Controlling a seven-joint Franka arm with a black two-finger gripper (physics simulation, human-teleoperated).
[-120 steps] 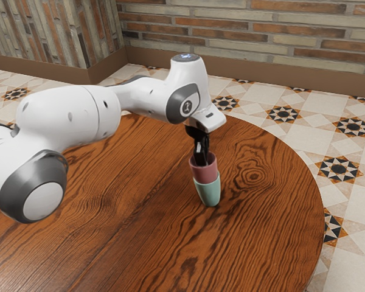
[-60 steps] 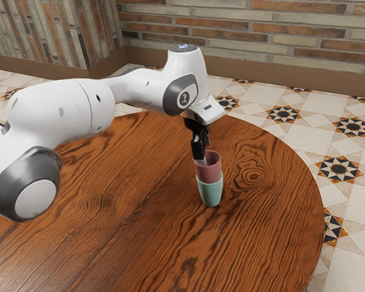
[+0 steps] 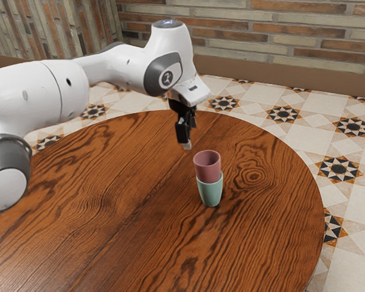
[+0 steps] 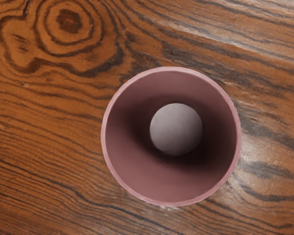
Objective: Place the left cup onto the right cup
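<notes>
on the round wooden table (image 3: 109, 201), the pink cup (image 3: 207, 163) sits nested upright in the teal cup (image 3: 210, 191). above them, toward the exterior view's left, hangs the gripper (image 3: 186, 145), holding nothing; how far open, i cannot tell.

Can't make out the rim of the green cup (image 3: 210, 193), swallowed by the pink cup (image 3: 207, 163) nested in it (lower wall exposed). Lose the desk (image 3: 109, 231) past the exterior view's left and bottom edges, likewise the arm (image 3: 42, 103) at the left.

A round wooden table (image 3: 109, 243) stands on patterned floor tiles (image 3: 353, 128) before a brick wall (image 3: 261, 24).
</notes>
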